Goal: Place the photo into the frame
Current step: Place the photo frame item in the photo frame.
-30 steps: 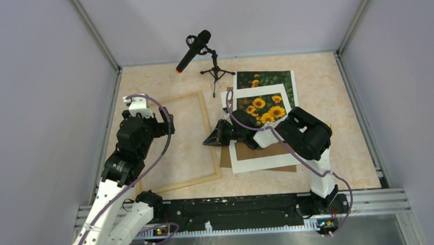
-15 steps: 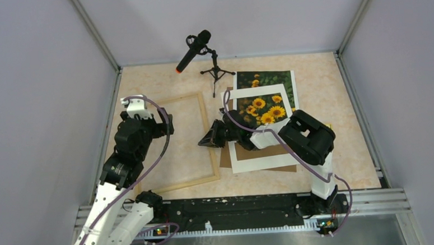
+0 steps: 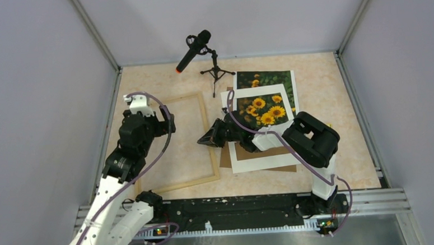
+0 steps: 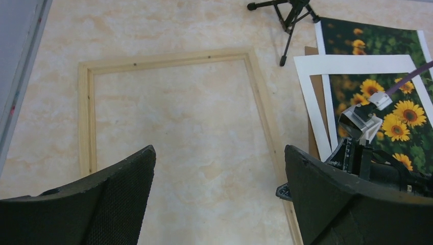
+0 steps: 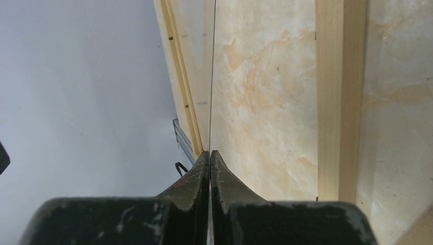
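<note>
- Walls (image 3: 46, 109) first: plain grey panels boxing the setup in on three sides, so it's a pretty tight cell.
- Then the bench (image 3: 325, 94), a beige marbled top, flat and smooth-looking. My guess is paper slides easily on it.
- Next the frame (image 3: 179, 184), lying flat on the left half with nothing inside it, probably parked there so the print can drop straight in.
- The white mat (image 3: 262, 164) sits on the right half, on top of the photo (image 3: 265, 78). Sunflowers show through its window and the print's far end pokes out beyond it, so the photo isn't in the frame yet. A brown backing board (image 3: 225, 159) peeks out underneath.
- The left hand (image 4: 218, 150) hovers over the frame, fingers wide apart, holding nothing.
- The right hand (image 5: 210, 153) is low over the frame's right strip, fingers pressed together. A hair-thin line runs from the tips, can't tell what it is.
- A mic on a tripod (image 3: 195, 49) stands at the back.
</note>
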Controlling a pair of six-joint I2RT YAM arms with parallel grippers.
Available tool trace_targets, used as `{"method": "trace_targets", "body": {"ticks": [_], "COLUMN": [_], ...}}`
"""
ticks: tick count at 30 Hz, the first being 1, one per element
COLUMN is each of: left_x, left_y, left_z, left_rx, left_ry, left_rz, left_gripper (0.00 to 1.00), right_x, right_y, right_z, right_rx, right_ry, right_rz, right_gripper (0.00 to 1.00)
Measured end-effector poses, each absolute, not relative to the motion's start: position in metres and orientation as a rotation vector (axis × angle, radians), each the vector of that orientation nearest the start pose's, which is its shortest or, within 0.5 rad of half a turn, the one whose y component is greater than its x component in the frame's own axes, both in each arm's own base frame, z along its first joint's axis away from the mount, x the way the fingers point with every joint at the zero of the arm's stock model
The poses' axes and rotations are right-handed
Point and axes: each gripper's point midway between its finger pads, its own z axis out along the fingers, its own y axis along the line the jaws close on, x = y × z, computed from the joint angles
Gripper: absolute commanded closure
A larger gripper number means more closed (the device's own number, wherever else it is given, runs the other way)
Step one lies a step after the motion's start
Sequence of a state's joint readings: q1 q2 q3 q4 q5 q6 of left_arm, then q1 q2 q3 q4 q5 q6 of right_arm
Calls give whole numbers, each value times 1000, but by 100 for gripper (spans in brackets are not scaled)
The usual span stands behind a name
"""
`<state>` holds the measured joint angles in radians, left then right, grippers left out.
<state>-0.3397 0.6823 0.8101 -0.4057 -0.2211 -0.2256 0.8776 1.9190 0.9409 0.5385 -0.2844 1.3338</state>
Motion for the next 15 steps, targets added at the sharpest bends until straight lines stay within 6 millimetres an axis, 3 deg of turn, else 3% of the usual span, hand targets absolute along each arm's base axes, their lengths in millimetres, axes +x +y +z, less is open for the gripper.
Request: {"method": "trace_targets", "body": {"ticks": [5, 8, 15], "left_x": [288, 299, 299], "left_y": [-59, -42, 70], "left_z": [247, 232, 195], "left_rx": [-170, -275, -732], "left_ry": [1986, 2051, 2044], "left_rz": [-121, -63, 117], "left_gripper": [2, 2, 2], "right_x": [254, 252, 248], "right_y": [445, 446, 449], "right_z": [91, 94, 86], "right_rx": [334, 325, 295], "right_ry": [2382, 2369, 2365], "right_rz": [1572, 1599, 1646], "right_gripper": [100, 100, 100]}}
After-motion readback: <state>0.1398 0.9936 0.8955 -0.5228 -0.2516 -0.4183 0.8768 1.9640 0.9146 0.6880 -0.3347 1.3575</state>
